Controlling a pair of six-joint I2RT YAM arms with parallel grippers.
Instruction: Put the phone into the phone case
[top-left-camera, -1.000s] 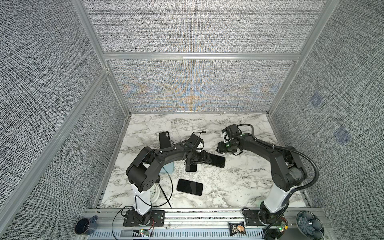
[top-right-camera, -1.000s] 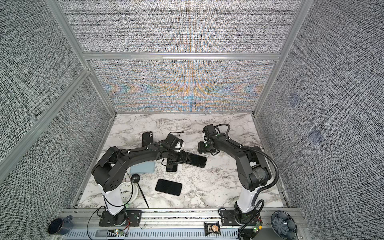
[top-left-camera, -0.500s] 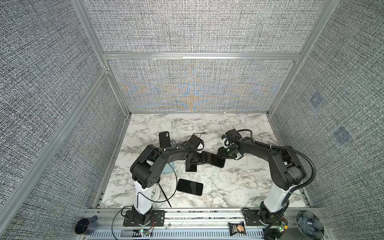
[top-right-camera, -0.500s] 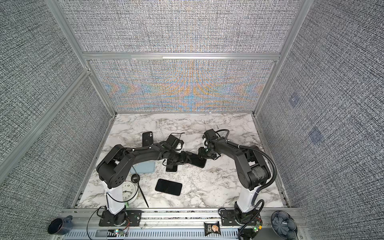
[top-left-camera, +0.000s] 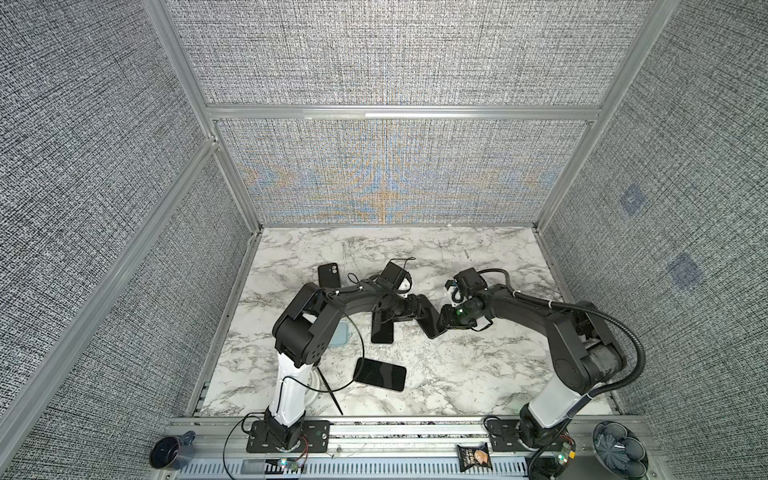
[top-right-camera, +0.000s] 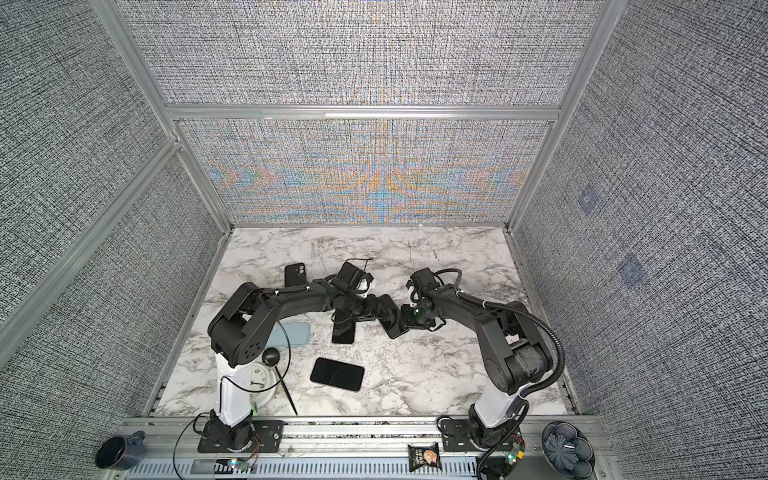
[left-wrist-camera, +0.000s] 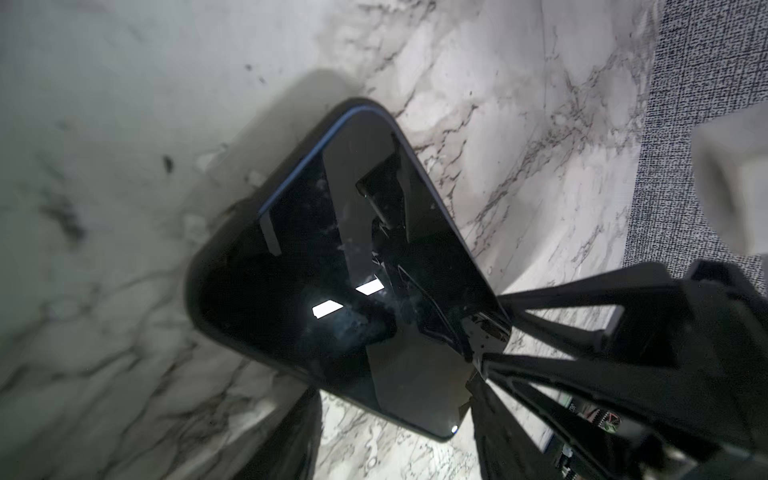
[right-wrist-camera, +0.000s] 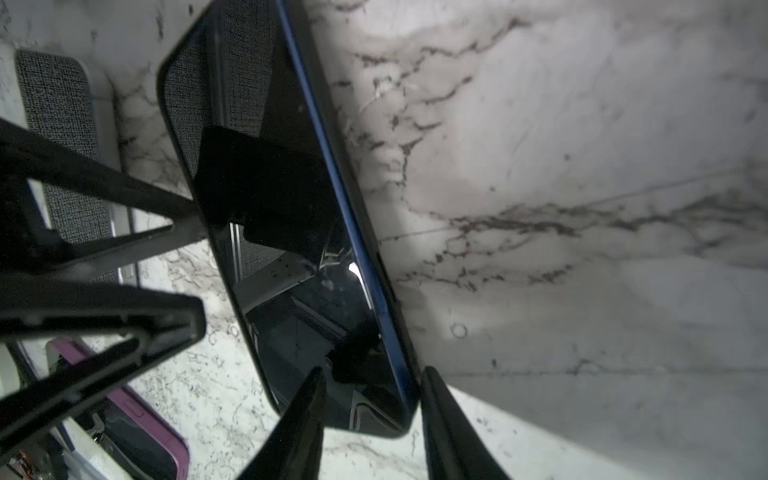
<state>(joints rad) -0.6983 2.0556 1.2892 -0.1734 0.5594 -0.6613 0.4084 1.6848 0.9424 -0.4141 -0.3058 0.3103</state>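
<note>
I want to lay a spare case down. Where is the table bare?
Bare marble: the strip along the back wall, and front right between the flat phone and the right arm's base. Crowded: left-centre, with the held phone, another phone, blue case and clock.

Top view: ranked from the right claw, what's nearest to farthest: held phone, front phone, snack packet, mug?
1. held phone, gripped by the right claw, centre.
2. front phone, lying flat, nearer the rail.
3. snack packet, by that rail, front.
4. mug, front-left corner.
</note>
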